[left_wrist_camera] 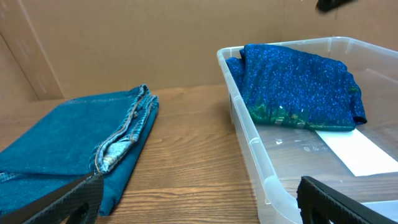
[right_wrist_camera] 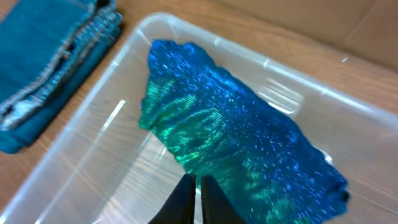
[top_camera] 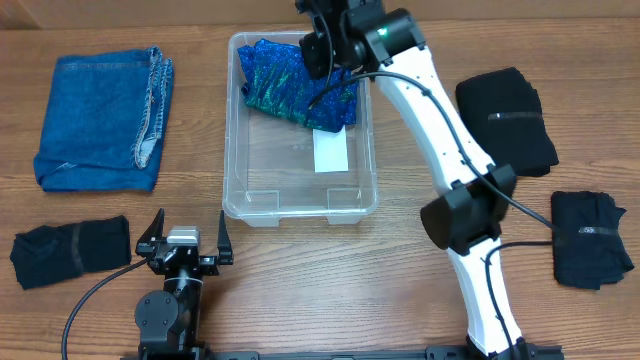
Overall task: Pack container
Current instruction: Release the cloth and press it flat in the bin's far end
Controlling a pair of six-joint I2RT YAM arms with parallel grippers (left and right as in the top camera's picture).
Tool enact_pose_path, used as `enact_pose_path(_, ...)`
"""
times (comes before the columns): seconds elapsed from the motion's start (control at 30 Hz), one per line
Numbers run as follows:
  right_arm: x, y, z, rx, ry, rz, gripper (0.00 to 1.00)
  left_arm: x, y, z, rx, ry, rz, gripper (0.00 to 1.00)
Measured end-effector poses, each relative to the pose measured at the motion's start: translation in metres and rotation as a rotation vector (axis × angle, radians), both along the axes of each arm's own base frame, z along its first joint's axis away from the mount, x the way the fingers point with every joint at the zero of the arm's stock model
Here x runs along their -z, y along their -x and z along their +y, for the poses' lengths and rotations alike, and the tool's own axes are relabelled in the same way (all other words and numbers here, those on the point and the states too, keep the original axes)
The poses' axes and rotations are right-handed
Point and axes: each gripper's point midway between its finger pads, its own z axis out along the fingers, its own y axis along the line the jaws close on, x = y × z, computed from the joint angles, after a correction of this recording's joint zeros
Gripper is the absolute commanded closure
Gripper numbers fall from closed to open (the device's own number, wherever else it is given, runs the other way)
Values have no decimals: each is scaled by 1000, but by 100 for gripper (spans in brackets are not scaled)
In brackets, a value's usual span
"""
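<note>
The clear plastic container stands at the table's middle, with a white label on its bottom. A shiny blue-green cloth lies crumpled in its far end. My right gripper hovers over that far end. In the right wrist view its fingers are pressed together above the edge of the cloth, with nothing seen between them. My left gripper is open and empty near the table's front edge. In the left wrist view its fingers frame bare table beside the container's wall.
Folded blue jeans lie at the left. A folded black garment lies at the front left. Two more black garments lie at the right, one further back and one nearer the front.
</note>
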Motion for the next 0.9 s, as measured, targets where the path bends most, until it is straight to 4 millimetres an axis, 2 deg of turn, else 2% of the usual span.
enact_pose_path(0.1,28,-7,4,-6,15,24,92,0,0,0,0,0,0,0)
enact_pose_path(0.43,82,-15,7,-33,61,72,92,0,0,0,0,0,0,0)
enact_pose_path(0.6,103,-14,7,-39,80,101,92,0,0,0,0,0,0,0)
enact_pose_path(0.9,122,-2,0,-50,126,157,92,0,0,0,0,0,0,0)
